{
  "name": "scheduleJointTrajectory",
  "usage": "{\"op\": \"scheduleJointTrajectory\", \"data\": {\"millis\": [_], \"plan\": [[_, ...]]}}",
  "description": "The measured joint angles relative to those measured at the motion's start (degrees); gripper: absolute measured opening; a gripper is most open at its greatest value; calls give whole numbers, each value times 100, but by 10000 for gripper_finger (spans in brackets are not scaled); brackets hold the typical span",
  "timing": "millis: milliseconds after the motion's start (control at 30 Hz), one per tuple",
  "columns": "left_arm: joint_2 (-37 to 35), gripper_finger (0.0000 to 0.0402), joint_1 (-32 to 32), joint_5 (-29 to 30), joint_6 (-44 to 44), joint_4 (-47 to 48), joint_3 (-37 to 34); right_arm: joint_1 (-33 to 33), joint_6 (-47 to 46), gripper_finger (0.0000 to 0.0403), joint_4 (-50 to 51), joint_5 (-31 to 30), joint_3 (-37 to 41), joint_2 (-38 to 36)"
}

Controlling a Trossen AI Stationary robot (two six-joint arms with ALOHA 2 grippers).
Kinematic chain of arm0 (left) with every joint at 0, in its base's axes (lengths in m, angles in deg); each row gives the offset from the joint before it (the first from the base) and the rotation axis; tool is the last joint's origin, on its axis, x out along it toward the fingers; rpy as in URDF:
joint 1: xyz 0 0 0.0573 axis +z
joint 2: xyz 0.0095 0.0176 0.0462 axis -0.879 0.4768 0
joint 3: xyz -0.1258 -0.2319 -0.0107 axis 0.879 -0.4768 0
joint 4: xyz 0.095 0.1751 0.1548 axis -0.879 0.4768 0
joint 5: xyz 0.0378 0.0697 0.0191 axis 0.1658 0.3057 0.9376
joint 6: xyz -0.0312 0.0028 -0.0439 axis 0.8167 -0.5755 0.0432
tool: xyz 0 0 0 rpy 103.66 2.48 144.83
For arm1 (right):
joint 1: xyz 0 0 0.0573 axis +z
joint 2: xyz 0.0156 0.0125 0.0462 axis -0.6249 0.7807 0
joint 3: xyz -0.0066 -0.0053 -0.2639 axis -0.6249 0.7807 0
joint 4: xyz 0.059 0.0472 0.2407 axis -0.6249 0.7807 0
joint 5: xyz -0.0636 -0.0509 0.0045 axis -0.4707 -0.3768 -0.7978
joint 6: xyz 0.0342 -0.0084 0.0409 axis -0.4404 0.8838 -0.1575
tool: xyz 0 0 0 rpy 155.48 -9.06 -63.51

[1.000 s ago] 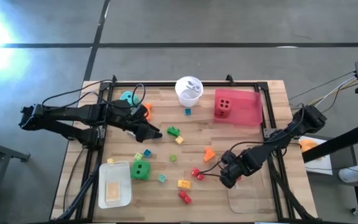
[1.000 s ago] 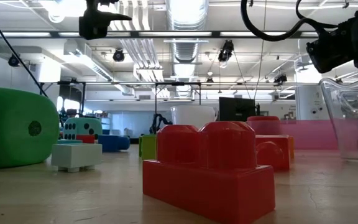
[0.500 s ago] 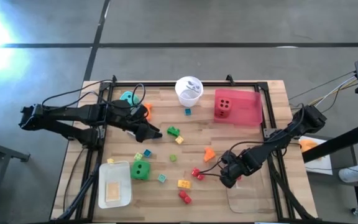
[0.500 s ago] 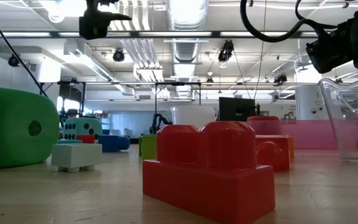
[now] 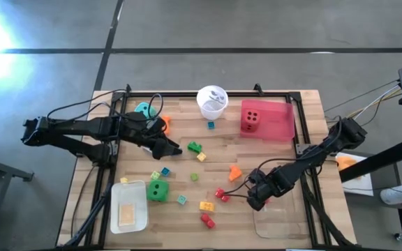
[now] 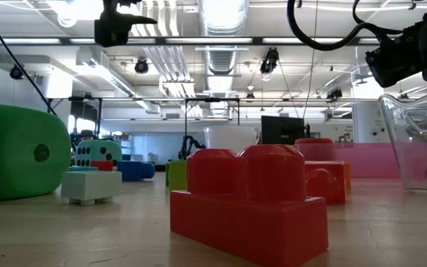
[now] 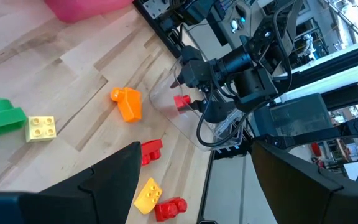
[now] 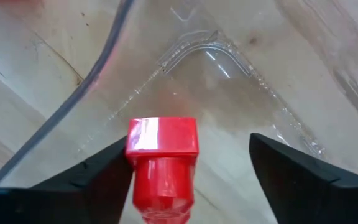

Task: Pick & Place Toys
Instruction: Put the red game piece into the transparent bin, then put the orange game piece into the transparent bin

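Right wrist view — right gripper [image 8: 188, 163] releases red brick [image 8: 162, 155] over clear tray [image 8: 241, 74].

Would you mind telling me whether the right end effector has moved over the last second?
No. The right end effector sits beside the clear tray's corner as before, releasing a red brick.

Low view: green die [image 6: 13, 152] cut off at left edge; clear tray [image 6: 421, 141] cut off at right. Right wrist view: red brick [image 8: 162, 165] cut off at bottom edge. Left tool: fingers open.
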Motion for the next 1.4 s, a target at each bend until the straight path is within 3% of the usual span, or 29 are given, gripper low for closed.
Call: {"op": "scheduleJointTrajectory", "data": {"millis": [233, 800, 1133, 1233, 1400], "plan": [[0, 307, 0, 0, 2, 2, 0, 0, -9, 350, 59, 63, -113, -25], [0, 307, 0, 0, 0, 13, 0, 2, 401, 354, 361, 24, -462, -25], [0, 307, 2, -98, 2, 32, 0, 78, 1104, 354, 2032, 303, -1585, -262], [0, 307, 7, -103, -13, 59, 0, 76, 1474, 354, 2658, -5, -2111, -326], [0, 307, 13, -103, -58, 61, 0, -74, 2859, 354, 2944, -1215, -2730, -286]]}}
